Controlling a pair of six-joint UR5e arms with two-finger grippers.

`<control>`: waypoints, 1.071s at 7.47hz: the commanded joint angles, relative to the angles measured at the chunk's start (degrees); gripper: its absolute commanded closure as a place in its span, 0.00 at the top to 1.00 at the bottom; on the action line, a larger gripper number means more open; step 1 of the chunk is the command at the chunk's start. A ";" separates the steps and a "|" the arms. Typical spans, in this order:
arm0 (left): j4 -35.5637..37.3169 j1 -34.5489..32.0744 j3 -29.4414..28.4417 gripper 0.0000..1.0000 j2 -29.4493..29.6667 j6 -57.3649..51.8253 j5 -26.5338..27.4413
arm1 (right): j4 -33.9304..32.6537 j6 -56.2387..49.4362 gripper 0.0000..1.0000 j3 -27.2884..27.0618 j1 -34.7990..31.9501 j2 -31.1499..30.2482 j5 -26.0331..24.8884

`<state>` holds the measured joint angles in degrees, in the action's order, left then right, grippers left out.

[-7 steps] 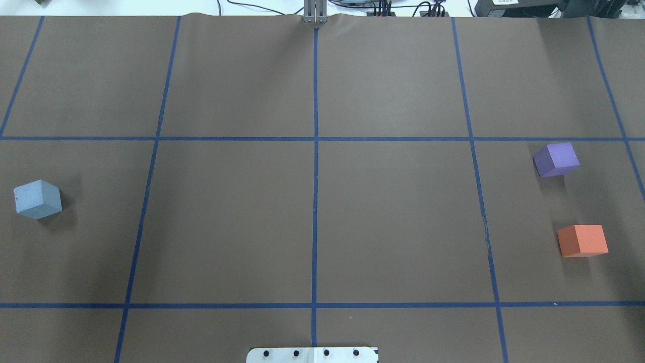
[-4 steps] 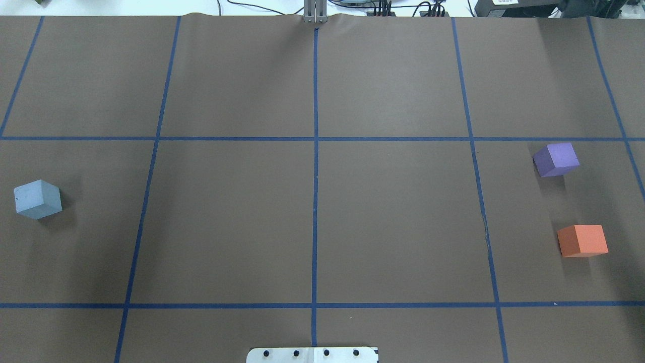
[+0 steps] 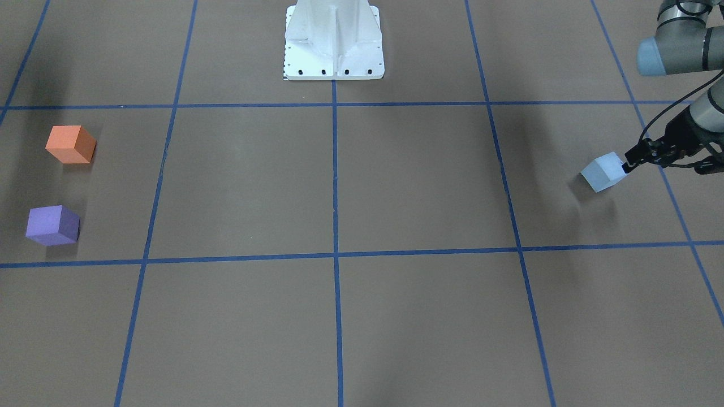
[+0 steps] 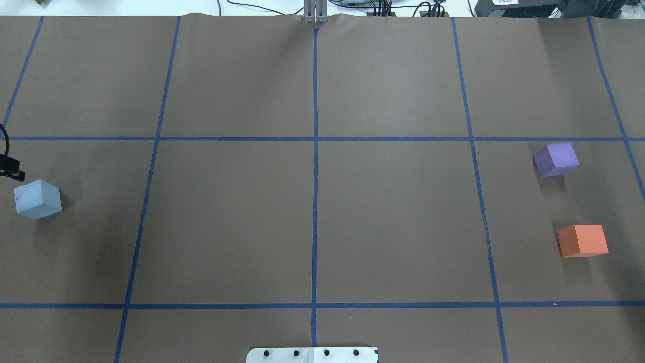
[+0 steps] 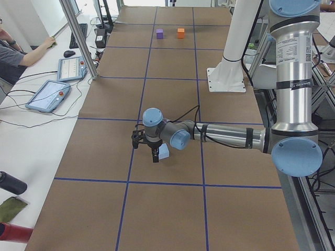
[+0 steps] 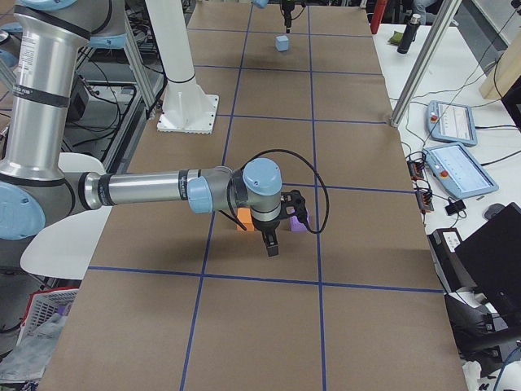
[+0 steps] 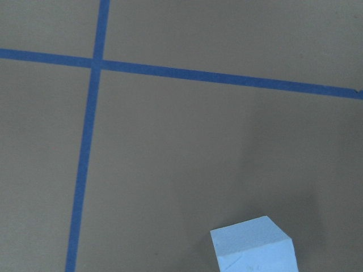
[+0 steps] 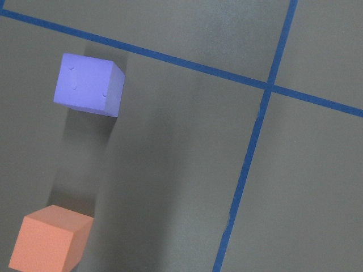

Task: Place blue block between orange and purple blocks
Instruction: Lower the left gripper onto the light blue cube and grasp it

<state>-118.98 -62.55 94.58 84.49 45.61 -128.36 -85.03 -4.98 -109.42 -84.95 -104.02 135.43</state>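
Biggest worry first: the distance. The blue block (image 4: pixel 38 199) sits on the table (image 4: pixel 312 212) way out at my left end. The orange block (image 4: pixel 582 241) and purple block (image 4: pixel 556 160) are well apart from it, over at the far right end. My guess is my left arm can't carry it the whole way. That probably means a mid-table drop-off or a hand-over, and every extra regrasp is a chance to fumble it.

Next up: my right gripper (image 6: pixel 273 240) hangs high up, out past those two blocks, basically in front of the slot. Only the side camera catches it, and its fingers are spread. If it isn't out of the way when the block arrives, something gets hit, or orange or purple gets nudged.

Then the slot itself looks snug, so a crooked release would bump a neighbour.

Smallest but soonest: my left gripper (image 3: pixel 667 163) is spread wide and holding nothing. It's off to the outer side of the blue block, not around it, with one fingertip (image 3: pixel 626 164) looking right at its edge. The block also sits turned against the grid lines. If I come down like this I'd clip a corner and it'd spin or skid off.
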 commanded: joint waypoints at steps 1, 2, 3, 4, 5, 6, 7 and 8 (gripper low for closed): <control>-2.66 5.32 -0.45 1.00 0.24 7.61 2.32 | -0.05 -0.03 1.00 0.00 0.05 -0.22 0.01; -2.92 6.12 -0.10 1.00 0.33 9.30 2.41 | -0.05 -0.03 1.00 0.00 0.05 -0.22 0.01; -2.92 6.56 -0.36 1.00 0.33 9.32 3.19 | -0.05 -0.03 1.00 0.00 0.14 -0.22 0.01; -2.92 7.52 -0.71 1.00 0.24 9.32 4.51 | -0.05 -0.03 1.00 0.00 0.14 -0.22 0.01; -2.92 8.23 -0.89 0.91 0.24 9.32 4.96 | -0.05 -0.03 1.00 0.09 0.23 -0.22 0.01; -2.92 8.32 -0.97 0.48 0.24 8.89 4.96 | -0.05 0.06 1.00 0.00 0.23 -0.22 0.01; -2.92 8.59 -0.71 0.22 0.33 8.80 4.96 | -0.05 0.06 1.00 0.09 0.23 -0.22 0.10; -2.84 8.59 1.55 0.03 0.42 8.71 4.70 | -0.05 0.06 1.00 0.00 0.23 -0.22 0.45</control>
<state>-121.89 -54.12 94.29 84.80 54.47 -123.50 -85.08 -4.93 -109.38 -84.73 -104.24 135.58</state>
